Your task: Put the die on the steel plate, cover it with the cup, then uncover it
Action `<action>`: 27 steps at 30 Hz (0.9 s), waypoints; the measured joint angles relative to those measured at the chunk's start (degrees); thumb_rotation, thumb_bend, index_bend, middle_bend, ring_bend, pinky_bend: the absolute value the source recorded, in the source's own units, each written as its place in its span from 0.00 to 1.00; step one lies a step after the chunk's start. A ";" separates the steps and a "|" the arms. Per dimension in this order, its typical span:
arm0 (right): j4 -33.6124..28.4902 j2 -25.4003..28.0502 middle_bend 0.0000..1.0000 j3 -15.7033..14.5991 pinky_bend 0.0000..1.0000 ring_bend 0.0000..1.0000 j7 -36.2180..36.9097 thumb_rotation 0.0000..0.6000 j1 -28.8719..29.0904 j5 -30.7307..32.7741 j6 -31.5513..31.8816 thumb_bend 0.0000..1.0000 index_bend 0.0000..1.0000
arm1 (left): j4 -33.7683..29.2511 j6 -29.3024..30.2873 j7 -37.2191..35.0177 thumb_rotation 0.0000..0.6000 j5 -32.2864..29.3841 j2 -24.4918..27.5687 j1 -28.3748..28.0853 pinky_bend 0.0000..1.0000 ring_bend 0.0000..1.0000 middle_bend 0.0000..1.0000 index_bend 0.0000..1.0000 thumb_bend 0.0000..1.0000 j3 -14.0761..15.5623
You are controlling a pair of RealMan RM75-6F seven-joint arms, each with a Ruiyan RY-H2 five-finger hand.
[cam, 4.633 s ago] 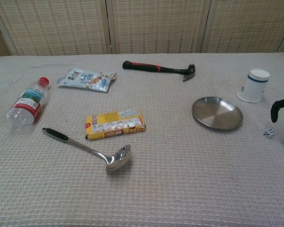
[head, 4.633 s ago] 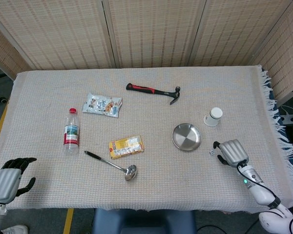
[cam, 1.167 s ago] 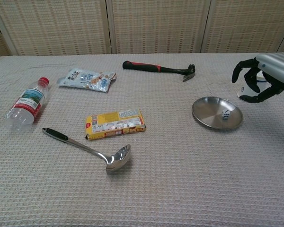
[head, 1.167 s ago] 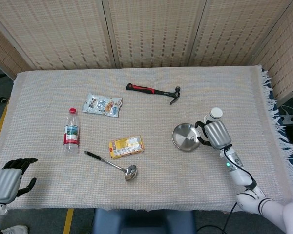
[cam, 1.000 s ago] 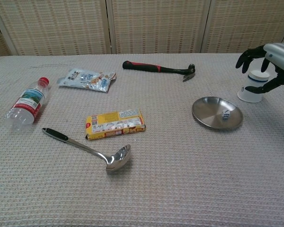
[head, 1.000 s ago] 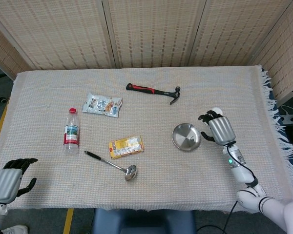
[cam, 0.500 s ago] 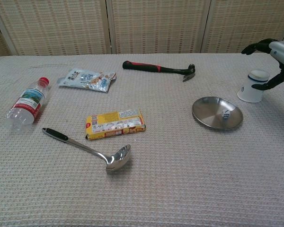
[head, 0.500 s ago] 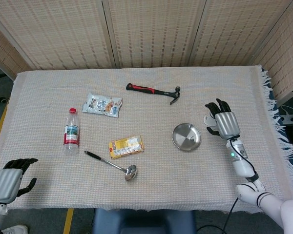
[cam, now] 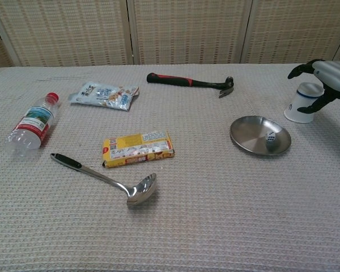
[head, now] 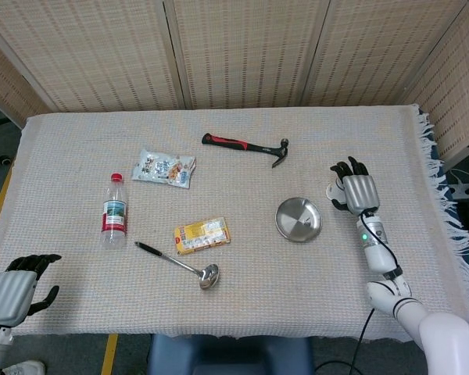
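Now that the die sits on the plate, the first step looks done and the cup comes next. In the head view the right hand has left the plate and hovers over the cup, fingers spread, gripping nothing; the left hand rests off the table's near corner, fingers loosely curled, unchanged. In the chest view the die, earlier on the cloth, lies on the plate's right side, and the right hand's fingers arch above the upturned cup, not yet closed.
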 measured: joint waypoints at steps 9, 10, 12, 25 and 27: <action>6.72 -3.20 0.14 -0.30 0.23 0.00 3.91 1.00 1.08 0.11 -3.08 0.09 0.26 | 0.01 -0.21 0.07 1.00 -0.08 0.00 -0.07 0.26 0.24 0.30 0.26 0.33 0.06; 7.30 -3.44 0.15 -0.34 0.23 0.00 4.46 1.00 1.12 0.09 -3.32 0.09 0.26 | 0.02 -0.23 0.06 1.00 -0.09 0.00 -0.08 0.26 0.24 0.30 0.26 0.33 0.05; 8.02 -3.73 0.16 -0.42 0.25 0.01 5.26 1.00 1.16 0.02 -3.50 0.09 0.26 | 0.00 -0.22 0.04 1.00 -0.10 0.00 -0.08 0.26 0.24 0.30 0.26 0.33 0.04; 10.72 -4.76 0.32 -0.88 0.44 0.16 7.97 1.00 0.82 -0.61 -3.20 0.09 0.35 | -0.01 -0.35 0.17 1.00 -0.10 -0.06 -0.13 0.26 0.24 0.30 0.26 0.33 0.10; 11.18 -4.91 0.37 -0.80 0.50 0.21 7.90 1.00 0.76 -0.53 -3.05 0.09 0.39 | -0.02 -0.37 0.27 1.00 -0.09 -0.08 -0.14 0.26 0.25 0.30 0.26 0.33 0.12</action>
